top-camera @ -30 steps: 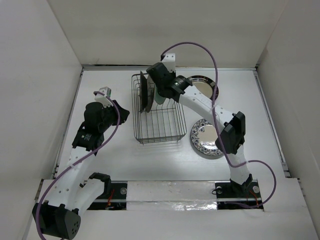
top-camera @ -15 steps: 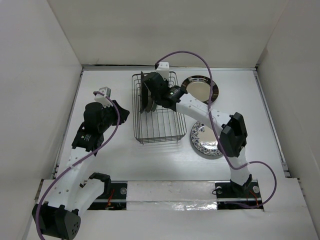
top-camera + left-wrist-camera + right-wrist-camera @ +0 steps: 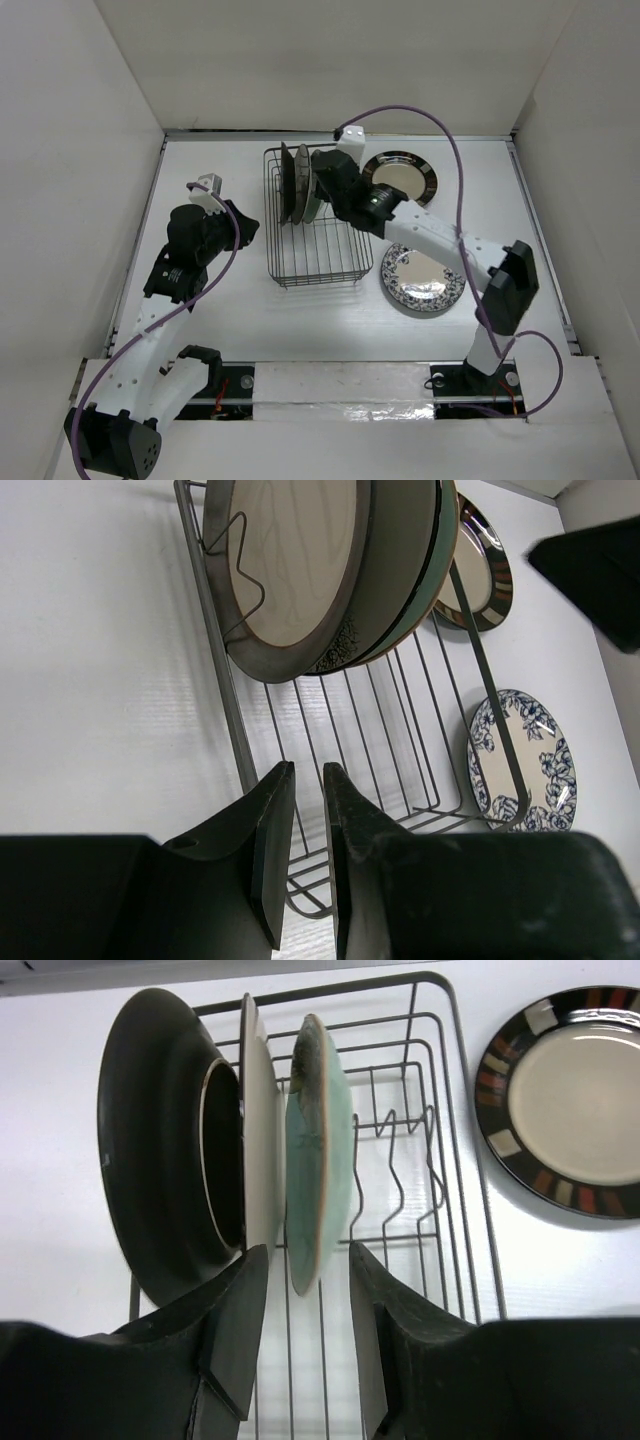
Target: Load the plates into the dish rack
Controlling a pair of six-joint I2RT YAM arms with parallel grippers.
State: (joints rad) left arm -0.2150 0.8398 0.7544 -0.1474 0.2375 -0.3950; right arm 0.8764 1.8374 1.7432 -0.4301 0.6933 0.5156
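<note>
The black wire dish rack [image 3: 318, 250] holds three plates upright at its far left end: the black-rimmed cream-centred plate [image 3: 160, 1190], the grey speckled plate [image 3: 262, 1130] and the pale teal plate [image 3: 322, 1160]. My right gripper [image 3: 308, 1280] is open, with its fingers either side of the teal plate's lower edge and a gap on both sides. The dark-rimmed silvery plate [image 3: 400, 178] lies flat to the right of the rack. The blue-and-white floral plate [image 3: 422, 280] lies nearer. My left gripper [image 3: 308, 775] is slightly open and empty, left of the rack.
The near part of the rack [image 3: 400, 730] shows only bare wires and tines. White walls enclose the table on the left, back and right. The right arm [image 3: 440, 235] stretches over the space between the rack and the floral plate.
My right gripper lowered the teal plate into the rack beside the other two and opened, then shifted slightly right. The left arm has not moved.
</note>
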